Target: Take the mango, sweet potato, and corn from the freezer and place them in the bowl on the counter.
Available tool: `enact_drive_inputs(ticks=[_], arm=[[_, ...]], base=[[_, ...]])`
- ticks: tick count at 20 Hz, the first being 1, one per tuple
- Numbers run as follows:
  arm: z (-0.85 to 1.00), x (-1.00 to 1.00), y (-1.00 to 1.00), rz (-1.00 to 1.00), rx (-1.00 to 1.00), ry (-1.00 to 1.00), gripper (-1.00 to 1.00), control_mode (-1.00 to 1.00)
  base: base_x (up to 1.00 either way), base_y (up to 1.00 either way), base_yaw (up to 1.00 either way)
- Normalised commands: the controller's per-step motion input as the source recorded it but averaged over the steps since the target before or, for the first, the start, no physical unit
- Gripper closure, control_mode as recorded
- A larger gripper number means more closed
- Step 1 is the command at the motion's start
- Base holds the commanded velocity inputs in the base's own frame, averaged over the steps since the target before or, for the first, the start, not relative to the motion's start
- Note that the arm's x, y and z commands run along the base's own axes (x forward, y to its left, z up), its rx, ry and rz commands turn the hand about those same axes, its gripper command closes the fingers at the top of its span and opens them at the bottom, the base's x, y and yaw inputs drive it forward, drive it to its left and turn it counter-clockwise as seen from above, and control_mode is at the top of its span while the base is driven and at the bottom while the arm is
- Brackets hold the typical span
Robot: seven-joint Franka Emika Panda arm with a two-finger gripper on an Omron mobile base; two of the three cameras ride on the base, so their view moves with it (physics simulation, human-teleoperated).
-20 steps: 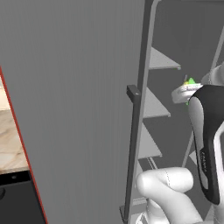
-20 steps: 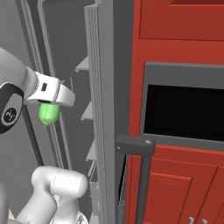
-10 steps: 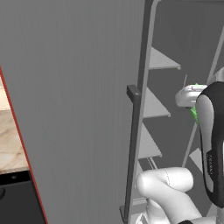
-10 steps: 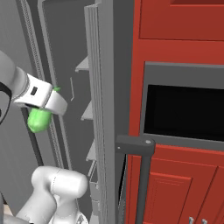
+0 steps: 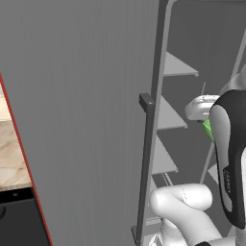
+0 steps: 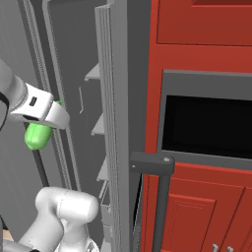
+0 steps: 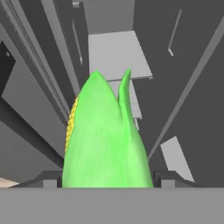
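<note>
My gripper [image 7: 107, 180] is shut on the corn [image 7: 105, 140], a bright green husk with yellow kernels along one side. In the right base view the corn [image 6: 37, 137] hangs below the white hand [image 6: 42, 109], out in front of the open freezer [image 6: 115, 98]. A sliver of the corn [image 5: 207, 129] peeks past my dark forearm in the left base view. The freezer's grey door [image 5: 72, 96] stands open, and its inner shelves [image 5: 175, 67] show beyond. A strip of the counter [image 5: 12, 153] lies at far left. The mango, sweet potato and bowl are out of view.
The freezer door's vertical bar handle [image 5: 146, 158] stands close to my arm. Red cabinets [image 6: 206, 29] and a black appliance opening [image 6: 206, 128] are on the right. A black appliance front [image 5: 19, 221] sits under the counter.
The gripper has carried the corn down and back, away from the freezer shelves. In the left base view the corn has slipped mostly behind my forearm.
</note>
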Motion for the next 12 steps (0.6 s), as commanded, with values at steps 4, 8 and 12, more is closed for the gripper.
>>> enact_drive_inputs(ticks=[4,8,12], arm=[[-0.12,0.0,0.0,0.11,0.0,0.0,1.0,-1.0],[-0.17,0.0,0.01,0.07,0.0,0.0,1.0,-1.0],[-0.15,0.0,0.0,0.0,0.0,0.0,1.0,-1.0]], base=[[0.0,0.0,0.0],[0.0,0.0,0.0],[0.0,0.0,0.0]])
